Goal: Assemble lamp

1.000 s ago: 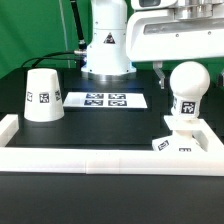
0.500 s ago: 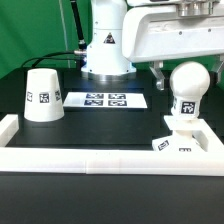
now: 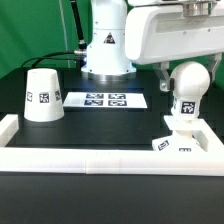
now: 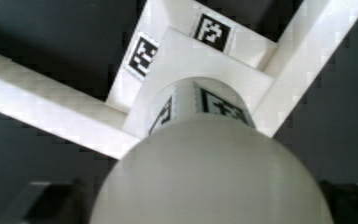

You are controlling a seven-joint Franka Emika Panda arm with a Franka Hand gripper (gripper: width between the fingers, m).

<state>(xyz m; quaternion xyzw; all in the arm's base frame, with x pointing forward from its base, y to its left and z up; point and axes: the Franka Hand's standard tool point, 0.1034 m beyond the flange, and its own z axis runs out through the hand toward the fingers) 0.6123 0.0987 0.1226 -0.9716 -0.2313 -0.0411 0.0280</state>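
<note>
Bulb [image 3: 188,90] standing on its base [image 3: 186,143] as we see the end effector [image 3: 188,78] shift slightly above it, fingers [image 3: 162,78] apart on either side, seemingly ready to grasp.

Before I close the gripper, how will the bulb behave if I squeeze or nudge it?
The bulb looks top-heavy, a wide round head on a narrow stem, so a sideways nudge would probably tip it. Its smooth curved surface may slip in the gripper. It looks like rigid plastic, likely light; once off the base it would probably roll.
</note>
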